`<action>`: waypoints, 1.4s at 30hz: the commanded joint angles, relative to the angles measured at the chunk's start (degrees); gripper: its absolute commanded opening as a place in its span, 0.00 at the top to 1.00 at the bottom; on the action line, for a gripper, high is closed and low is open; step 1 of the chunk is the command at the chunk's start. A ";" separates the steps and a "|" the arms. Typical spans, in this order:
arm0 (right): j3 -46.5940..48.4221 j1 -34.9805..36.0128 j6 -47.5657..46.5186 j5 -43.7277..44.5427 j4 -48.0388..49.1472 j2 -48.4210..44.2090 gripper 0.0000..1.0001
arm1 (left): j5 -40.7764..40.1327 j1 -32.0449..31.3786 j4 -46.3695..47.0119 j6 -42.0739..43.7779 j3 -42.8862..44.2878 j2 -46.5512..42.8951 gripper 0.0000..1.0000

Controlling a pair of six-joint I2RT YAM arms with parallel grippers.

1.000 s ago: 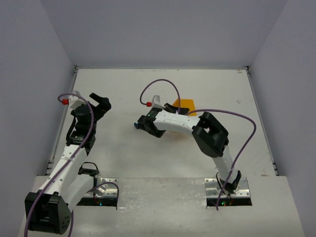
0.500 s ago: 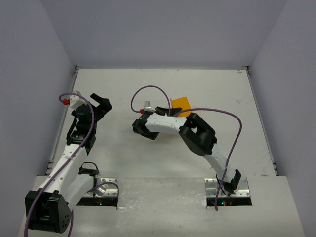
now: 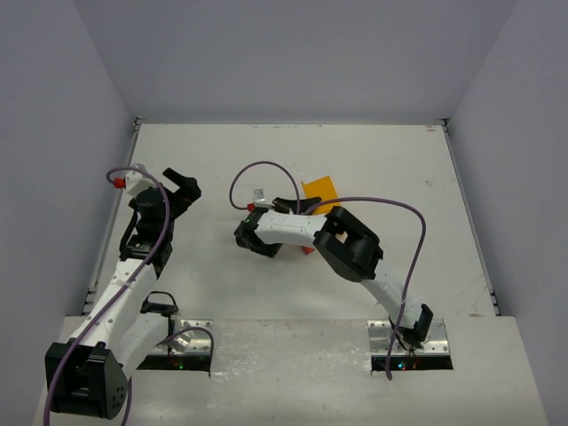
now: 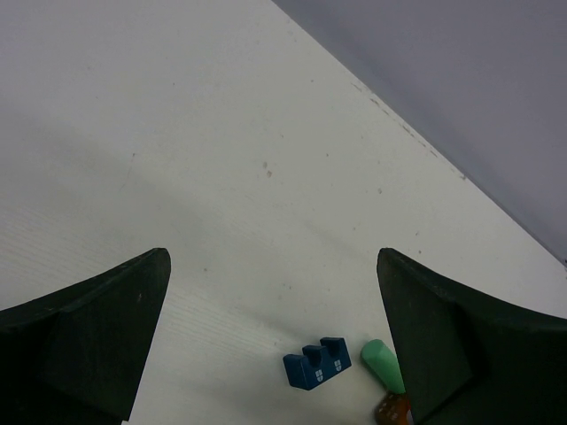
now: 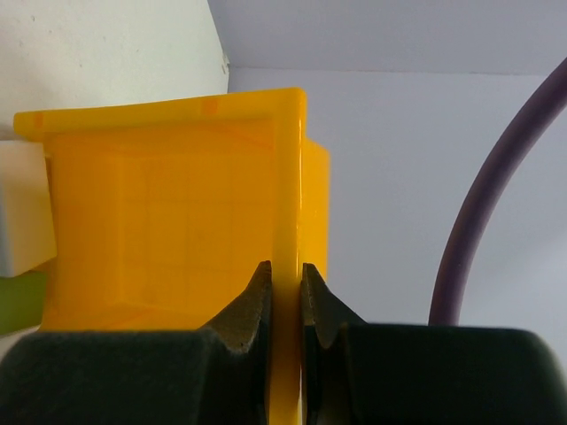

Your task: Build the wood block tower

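The left gripper (image 4: 273, 266) hangs over the white table (image 4: 221, 133) with its jaws spread wide and nothing between them. In its wrist view, three small wooden pieces lie loose on the table, not stacked. A blue block (image 4: 317, 361) with two notches cut in its top sits just beside a rounded green block (image 4: 383, 363). A brown piece (image 4: 392, 409) lies right below the green one, partly hidden behind the gripper's right-hand finger. The right gripper (image 5: 284, 274) has its jaws pressed together on one thin upright wall of the yellow bin (image 5: 177, 221), pinching it from both sides. From above, the bin (image 3: 321, 188) sits near the middle of the table, and the right arm bends leftward in front of it. Only a red block can be made out in that overhead view, just below the right arm. The left arm stands well apart, at the left side of the table.
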 commanded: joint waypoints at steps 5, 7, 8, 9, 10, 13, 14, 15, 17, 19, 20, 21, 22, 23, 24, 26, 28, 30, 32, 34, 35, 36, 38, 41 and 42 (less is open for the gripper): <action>-3.04 -0.71 10.84 -0.22 -7.56 -8.88 1.00 | 0.70 0.39 1.38 0.53 2.31 -1.09 0.00; -5.45 -1.88 12.68 -0.24 -7.53 -11.91 1.00 | 0.71 0.39 1.38 0.61 2.33 -1.02 0.00; -6.56 -2.74 13.34 -0.32 -7.57 -13.30 1.00 | 0.75 0.39 1.38 0.61 2.29 -1.06 0.00; -7.52 -3.48 13.91 -0.42 -7.60 -14.51 1.00 | 0.79 0.39 1.38 0.63 2.26 -1.10 0.00; -7.81 -3.73 14.15 -0.58 -7.61 -14.91 1.00 | 0.80 0.39 1.38 0.69 2.26 -1.18 0.00; -11.11 -6.55 17.40 -1.18 -7.61 -19.68 1.00 | 1.13 0.39 1.47 0.79 2.35 -1.01 0.00; -11.97 -7.69 18.64 -1.73 -7.61 -21.51 1.00 | 1.27 0.39 1.47 0.82 2.35 -0.97 0.00; -12.83 -8.85 19.91 -2.29 -7.61 -23.37 1.00 | 1.40 0.39 1.47 0.86 2.35 -0.94 0.00; -14.40 -10.77 22.32 -3.38 -7.61 -26.68 1.00 | 1.60 0.39 1.54 0.90 2.45 -0.83 0.00; -16.38 -12.77 26.19 -5.09 -7.61 -30.71 1.00 | 1.76 0.39 1.56 1.01 2.52 -0.83 0.00; -17.47 -13.74 28.82 -5.97 -7.61 -32.63 1.00 | 1.86 0.39 1.65 1.05 2.50 -0.83 0.00; -18.52 -14.70 32.17 -6.80 -7.59 -34.46 1.00 | 1.96 0.39 1.66 1.07 2.45 -0.83 0.00; -19.86 -15.25 34.20 -7.81 -7.52 -37.07 1.00 | 2.10 0.39 1.73 1.14 2.52 -0.83 0.00; -20.85 -16.45 37.64 -9.09 -7.46 -39.61 1.00 | 2.23 0.39 1.73 1.20 2.46 -0.89 0.00; -22.22 -17.58 41.34 -9.83 -7.43 -41.48 1.00 | 2.41 0.39 1.73 1.23 2.48 -0.92 0.00; -24.98 -18.87 47.53 -10.72 -7.41 -46.32 0.98 | 2.54 0.39 1.93 1.32 2.35 -1.03 0.00; -26.99 -19.33 53.08 -10.87 -7.11 -49.14 0.96 | 2.54 0.39 2.00 1.32 2.34 -1.09 0.00; -30.84 -19.55 54.11 -11.11 -2.53 -52.46 0.96 | 2.54 0.39 2.14 1.32 2.26 -0.95 0.00; -32.87 -19.58 50.77 -11.73 1.79 -54.94 0.97 | 2.85 0.39 2.33 1.32 2.33 -0.76 0.00; -34.23 -19.65 41.99 -12.83 9.76 -56.00 0.97 | 3.07 0.39 2.59 1.32 2.35 -0.56 0.00; -35.29 -19.85 33.71 -14.13 17.91 -55.98 0.97 | 3.13 0.39 2.61 1.32 2.35 -0.44 0.00; -35.65 -20.31 27.03 -15.77 24.85 -55.38 0.97 | 3.12 0.39 2.58 1.35 2.38 -0.42 0.00; -34.15 -22.01 18.19 -19.99 31.61 -52.78 0.97 | 3.23 0.39 2.53 1.41 2.43 -0.56 0.00; -31.31 -25.12 5.12 -29.86 41.95 -50.57 0.97 | 3.10 0.39 2.32 1.64 2.35 -1.12 0.00; -31.11 -26.41 -0.86 -35.73 48.28 -49.97 0.99 | 2.89 0.39 2.16 1.70 2.31 -1.40 0.00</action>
